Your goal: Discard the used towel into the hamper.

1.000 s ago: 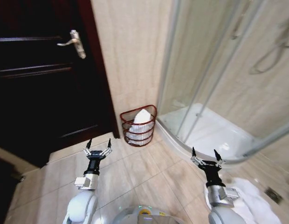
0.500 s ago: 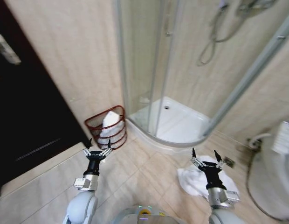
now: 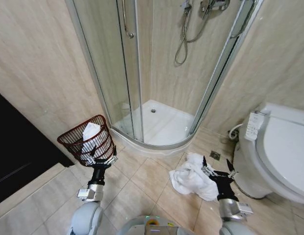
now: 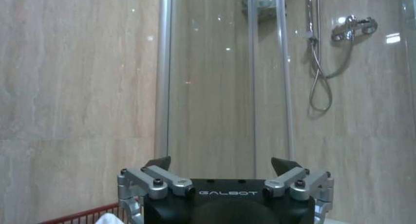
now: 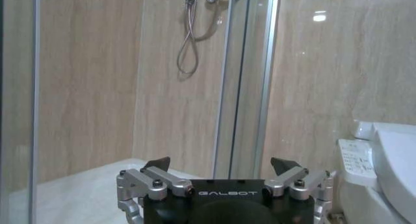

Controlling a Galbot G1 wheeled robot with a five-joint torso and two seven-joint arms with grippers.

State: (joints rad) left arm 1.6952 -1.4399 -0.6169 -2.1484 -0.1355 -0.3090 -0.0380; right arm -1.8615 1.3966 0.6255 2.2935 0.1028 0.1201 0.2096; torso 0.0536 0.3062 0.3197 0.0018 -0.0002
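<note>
- The hamper [image 3: 87,140] stands on the floor by the wall, a white cloth already inside.
- Left gripper [image 3: 103,154] hangs in front of it, spread wide, empty.
- The towel [image 3: 190,176] lies crumpled on the tiles beside the toilet [image 3: 284,147].
- Right gripper [image 3: 217,167], wide open and empty, hovers over the towel's edge.
- Judged step: approach; next, lowering to grasp.

you see the head camera swing toward the robot's right: the dark door slides off to the left edge, the hamper [image 3: 86,140] now sits at the left instead of the middle, and the shower cabin [image 3: 157,73] fills the centre. a toilet [image 3: 277,147] comes into view on the right, and the white towel [image 3: 191,177] on the floor now shows whole beside the right gripper [image 3: 217,171].
</note>
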